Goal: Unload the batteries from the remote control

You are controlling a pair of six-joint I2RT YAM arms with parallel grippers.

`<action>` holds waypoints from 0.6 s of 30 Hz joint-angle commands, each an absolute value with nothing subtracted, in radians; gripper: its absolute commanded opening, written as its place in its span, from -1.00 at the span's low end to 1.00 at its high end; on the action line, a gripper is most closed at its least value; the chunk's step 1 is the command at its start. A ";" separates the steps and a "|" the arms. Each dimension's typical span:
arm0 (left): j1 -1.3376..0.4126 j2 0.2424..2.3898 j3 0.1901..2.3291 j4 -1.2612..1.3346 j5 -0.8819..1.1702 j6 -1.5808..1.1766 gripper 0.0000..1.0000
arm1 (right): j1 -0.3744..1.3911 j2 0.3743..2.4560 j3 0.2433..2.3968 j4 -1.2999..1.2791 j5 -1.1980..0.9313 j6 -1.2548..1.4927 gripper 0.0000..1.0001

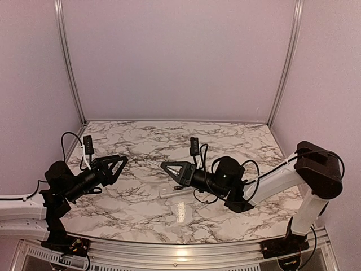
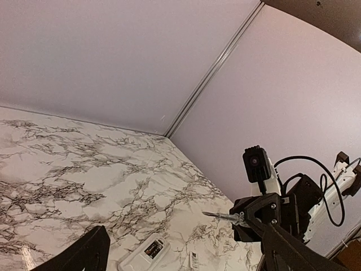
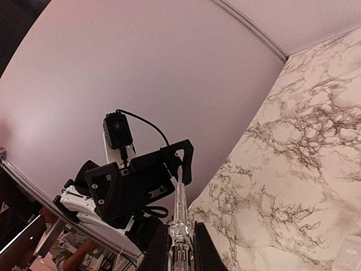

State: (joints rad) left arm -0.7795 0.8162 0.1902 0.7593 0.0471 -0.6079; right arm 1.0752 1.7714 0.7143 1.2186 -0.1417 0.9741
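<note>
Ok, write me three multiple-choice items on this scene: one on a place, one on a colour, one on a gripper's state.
1. The remote control lies: A in a gripper; B on the table; C against the back wall.
2. Its casing is: A black; B white; C red.
3. The left gripper is: A shut on the remote control; B shut and empty; C open and empty.
Answers: 1 B, it rests flat on the marble; 2 B, it shows white; 3 C, fingers wide apart, nothing between.

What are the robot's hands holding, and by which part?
The right hand pinches a thin grey rod by its near end; the left hand is open and empty.
</note>
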 commanded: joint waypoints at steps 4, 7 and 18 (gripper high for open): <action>-0.776 0.941 0.269 0.741 0.109 -0.535 0.98 | 1.063 1.610 0.662 0.980 -0.049 0.834 -1.00; -0.775 0.994 0.301 0.724 0.140 -0.497 0.98 | 1.063 1.538 0.638 0.878 0.015 0.793 -1.00; -0.780 1.339 0.408 0.730 0.184 -0.314 0.93 | 1.060 1.159 0.567 0.452 0.253 0.669 -1.00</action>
